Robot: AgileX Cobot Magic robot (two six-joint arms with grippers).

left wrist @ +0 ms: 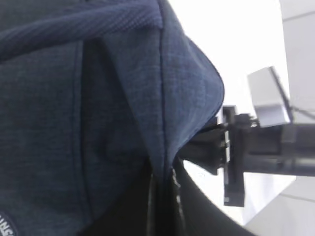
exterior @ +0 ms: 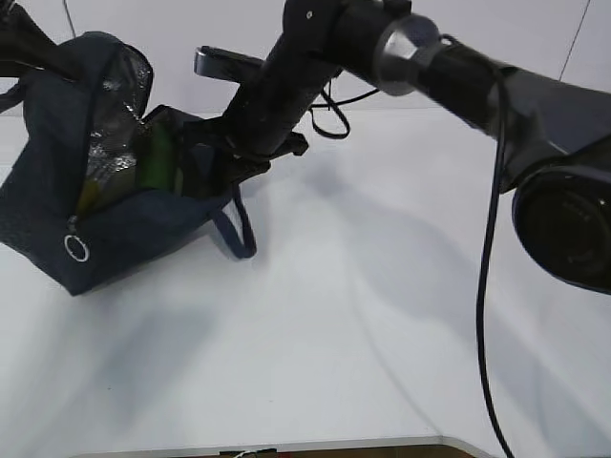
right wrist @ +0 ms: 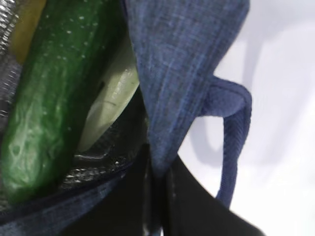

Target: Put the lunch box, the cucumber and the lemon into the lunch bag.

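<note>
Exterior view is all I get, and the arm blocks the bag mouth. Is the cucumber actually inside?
Observer: Yes. The right wrist view shows the cucumber lying inside the lunch bag, against the silvery lining.
Operator: And the lunch box?
Observer: Its pale green lid shows beside the cucumber, inside the bag.
Operator: Lemon?
Observer: A yellow patch sits at the top left behind the cucumber; likely the lemon, mostly hidden.
Operator: What is the right gripper doing?
Observer: The right gripper is shut on the bag's fabric edge.
</note>
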